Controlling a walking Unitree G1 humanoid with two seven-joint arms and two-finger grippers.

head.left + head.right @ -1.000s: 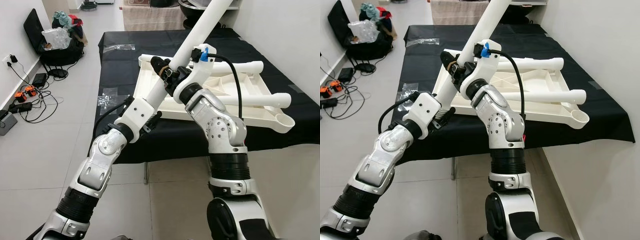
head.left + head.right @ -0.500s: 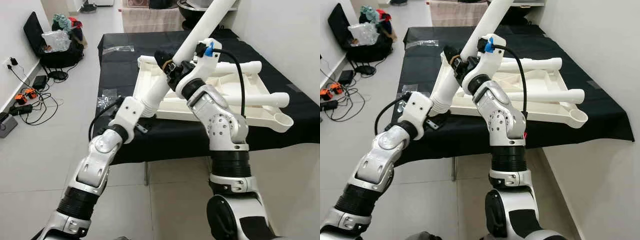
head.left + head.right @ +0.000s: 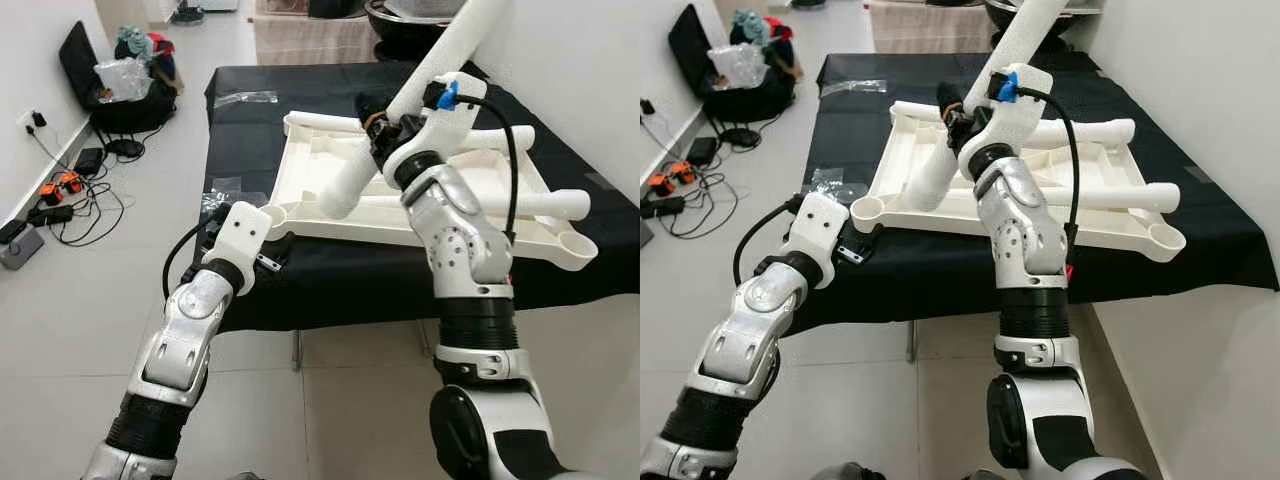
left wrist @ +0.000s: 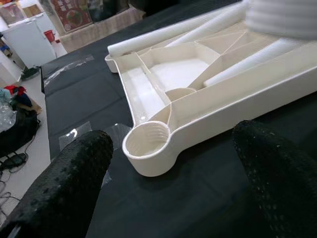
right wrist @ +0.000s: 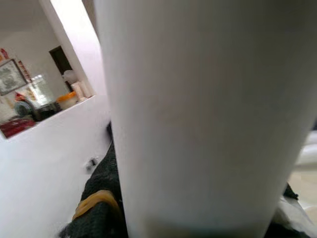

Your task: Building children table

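A white children's table top (image 3: pixel 330 222) lies upside down on a black-covered table (image 3: pixel 330 275). My right gripper (image 3: pixel 384 124) is shut on a long white table leg (image 3: pixel 445 55), held tilted. The leg's lower end (image 3: pixel 340 198) hangs just over the top's underside. In the right wrist view the leg (image 5: pixel 198 114) stands close against a black finger (image 5: pixel 99 210). My left gripper (image 4: pixel 173 141) is open and holds nothing. It faces the front-left corner socket (image 4: pixel 147 143) from just off the table's near edge. Three more legs (image 3: pixel 545 204) lie across the top.
Clear plastic wrappers (image 3: pixel 243 97) lie on the black cloth at the back left and near the left edge (image 3: pixel 222 190). On the tiled floor to the left are black bags (image 3: pixel 125 95) and cables with chargers (image 3: pixel 60 190). A white wall (image 3: pixel 590 70) runs along the right.
My left gripper has let go of the leg's lower end and dropped to the front-left corner socket. The right gripper has carried the leg to the right, its lower end now over the top.
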